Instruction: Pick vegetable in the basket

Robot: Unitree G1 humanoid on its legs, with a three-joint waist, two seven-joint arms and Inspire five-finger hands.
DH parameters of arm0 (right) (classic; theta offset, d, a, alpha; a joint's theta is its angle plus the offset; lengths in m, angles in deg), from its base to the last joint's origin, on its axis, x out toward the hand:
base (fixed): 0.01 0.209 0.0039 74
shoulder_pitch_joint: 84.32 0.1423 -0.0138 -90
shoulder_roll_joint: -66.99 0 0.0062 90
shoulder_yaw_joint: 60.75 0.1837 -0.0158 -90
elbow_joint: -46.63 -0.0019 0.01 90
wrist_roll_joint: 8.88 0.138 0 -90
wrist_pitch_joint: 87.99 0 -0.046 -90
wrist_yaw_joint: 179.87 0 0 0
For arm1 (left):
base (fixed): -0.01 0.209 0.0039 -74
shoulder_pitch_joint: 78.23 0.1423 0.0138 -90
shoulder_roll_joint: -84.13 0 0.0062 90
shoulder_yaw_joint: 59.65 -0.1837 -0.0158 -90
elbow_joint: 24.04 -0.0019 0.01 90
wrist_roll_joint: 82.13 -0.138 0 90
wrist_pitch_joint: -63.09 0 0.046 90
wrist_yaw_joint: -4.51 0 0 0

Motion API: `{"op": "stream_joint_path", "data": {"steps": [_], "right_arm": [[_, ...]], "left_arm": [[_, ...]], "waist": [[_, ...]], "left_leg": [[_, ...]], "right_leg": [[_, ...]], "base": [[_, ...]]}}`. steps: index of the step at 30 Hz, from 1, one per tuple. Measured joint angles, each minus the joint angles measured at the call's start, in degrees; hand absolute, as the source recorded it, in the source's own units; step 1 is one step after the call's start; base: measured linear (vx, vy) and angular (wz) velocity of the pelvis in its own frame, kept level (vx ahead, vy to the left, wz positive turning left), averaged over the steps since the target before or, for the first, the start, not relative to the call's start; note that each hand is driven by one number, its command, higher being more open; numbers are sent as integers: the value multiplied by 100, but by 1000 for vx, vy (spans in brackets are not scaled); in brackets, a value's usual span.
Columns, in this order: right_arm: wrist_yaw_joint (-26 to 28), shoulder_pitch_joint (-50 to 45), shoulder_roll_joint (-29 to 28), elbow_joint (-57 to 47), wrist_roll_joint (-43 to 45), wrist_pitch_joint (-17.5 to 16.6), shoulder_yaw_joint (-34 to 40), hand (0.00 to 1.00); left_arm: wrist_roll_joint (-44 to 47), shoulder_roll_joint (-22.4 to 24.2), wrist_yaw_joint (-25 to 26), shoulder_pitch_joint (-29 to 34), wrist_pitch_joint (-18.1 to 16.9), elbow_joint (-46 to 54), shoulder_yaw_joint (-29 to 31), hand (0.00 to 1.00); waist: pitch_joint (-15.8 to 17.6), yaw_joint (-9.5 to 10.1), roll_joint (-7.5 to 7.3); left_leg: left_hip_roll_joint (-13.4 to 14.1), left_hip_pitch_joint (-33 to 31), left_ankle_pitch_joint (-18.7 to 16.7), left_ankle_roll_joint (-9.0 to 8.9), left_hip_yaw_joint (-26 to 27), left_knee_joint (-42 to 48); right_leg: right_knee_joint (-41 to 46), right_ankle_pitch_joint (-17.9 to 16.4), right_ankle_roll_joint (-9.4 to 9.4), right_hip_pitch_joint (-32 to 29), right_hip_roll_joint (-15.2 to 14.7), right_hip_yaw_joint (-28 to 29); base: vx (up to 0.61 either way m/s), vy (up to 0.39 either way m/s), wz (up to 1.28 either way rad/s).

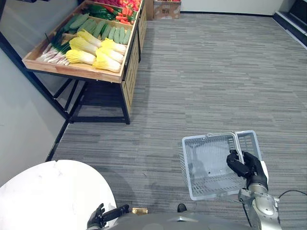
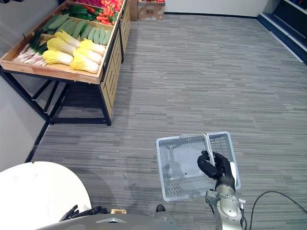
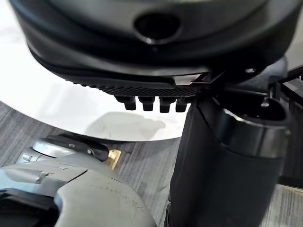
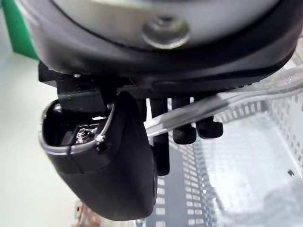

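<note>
Though well apart from the vegetables (image 1: 91, 43), grips the pale handle (image 1: 236, 141) of the mesh basket (image 1: 189, 167) with the right robot hand (image 1: 250, 167), fingers clenched round it. Holds the basket low at the right, over the grey floor (image 1: 201, 86). Hangs the left robot hand (image 1: 99, 219) slack, fingers loosely straight, grasping nothing, just beside the edge of a white round tabletop (image 1: 53, 191). Far off at the left, shows a wooden counter (image 1: 72, 71) bearing yellow-white cabbages (image 1: 103, 55), green cucumbers (image 1: 103, 29) behind them, spring onions (image 1: 53, 50) beside them, and red and green produce (image 1: 112, 9) farther back. Beyond the counter, a cardboard box (image 1: 167, 8).
</note>
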Motion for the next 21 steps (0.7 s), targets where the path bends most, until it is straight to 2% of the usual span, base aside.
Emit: {"op": "stream_joint_path", "data": {"steps": [4,7,14,16,17,19,20,21], "right_arm": [[-3,82,-241,0,488,0,-1,0],[-17,84,-302,0,507,1,-1,0],[-118,30,-474,0,482,7,35,0],[-177,85,-580,0,483,7,56,0],[-191,99,-633,-4,483,7,122,0],[-225,179,-810,-17,485,7,254,0],[-230,176,-832,-11,482,13,252,0],[-226,159,-868,-12,472,44,252,0]], "left_arm": [[163,76,84,-15,-7,313,57,100],[210,103,103,-19,-8,417,65,100],[332,108,108,-36,-25,536,65,100],[332,102,118,-56,-25,599,59,100],[328,117,131,-89,-23,624,40,100],[301,90,145,-192,-16,641,54,100],[296,85,160,-217,-13,644,74,100],[286,78,184,-235,-10,661,156,100]], "waist": [[21,57,-25],[29,101,-37],[84,82,-105],[195,78,-104],[261,66,-45],[370,65,-29],[411,74,-12],[468,81,41]], "left_leg": [[106,-67,-11,-19,374,1],[122,-50,-10,-19,623,11],[86,-76,-25,-23,816,41],[124,-150,-112,-35,844,244],[209,-305,-306,7,850,468],[329,-506,-526,76,843,865],[399,-525,-558,90,855,934],[478,-535,-574,86,857,1009]], "right_leg": [[-13,133,62,-186,38,-187],[-181,278,72,-182,48,-270],[-272,359,112,-186,-11,-290],[-74,358,113,-268,9,-268],[146,357,113,-407,82,-247],[306,369,131,-527,116,-242],[398,295,26,-550,122,-273],[849,80,-245,-712,15,-457]], "base": [[18,-6,-27],[15,1,-32],[-4,19,-4],[-61,24,-1],[-83,27,-3],[-114,57,-3],[-77,62,-8],[3,73,-8]]}}
